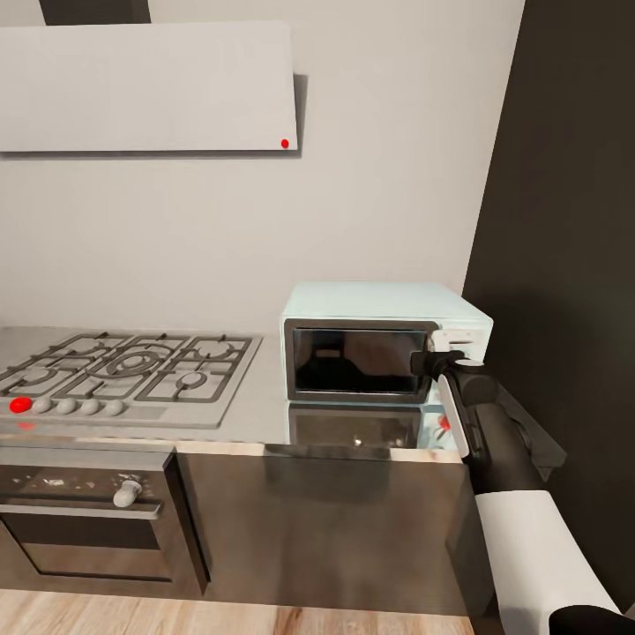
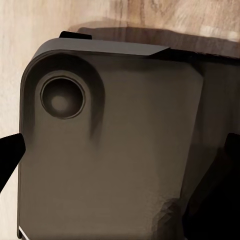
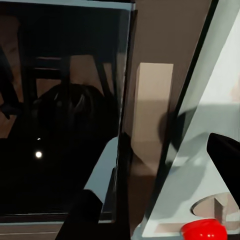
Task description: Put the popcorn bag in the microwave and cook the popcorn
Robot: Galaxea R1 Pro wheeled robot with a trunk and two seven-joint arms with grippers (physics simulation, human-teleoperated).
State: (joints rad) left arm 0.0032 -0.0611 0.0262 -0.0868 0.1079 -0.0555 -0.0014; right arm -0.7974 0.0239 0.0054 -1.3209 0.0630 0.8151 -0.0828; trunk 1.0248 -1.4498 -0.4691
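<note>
The pale mint-blue microwave (image 1: 379, 304) stands at the right end of the grey countertop (image 1: 261, 413), its dark glass door (image 1: 357, 362) facing me. My right gripper (image 1: 432, 360) is at the door's right edge, next to the control panel. In the right wrist view the gripper (image 3: 157, 190) is open, one finger (image 3: 87, 215) before the glass and the other (image 3: 227, 155) before the mint panel, above a red dot (image 3: 202, 231). A narrow brownish gap shows beside the door edge. The popcorn bag and popcorn are hidden or out of view. My left gripper (image 2: 120, 160) hangs open over my own dark base.
A gas hob (image 1: 123, 366) with grey knobs and a red one lies left of the microwave, an oven (image 1: 88, 520) below it, and a range hood (image 1: 145, 84) above. A tall dark panel (image 1: 564, 220) rises right beside the microwave. Wooden floor (image 1: 132, 613) runs along the cabinets.
</note>
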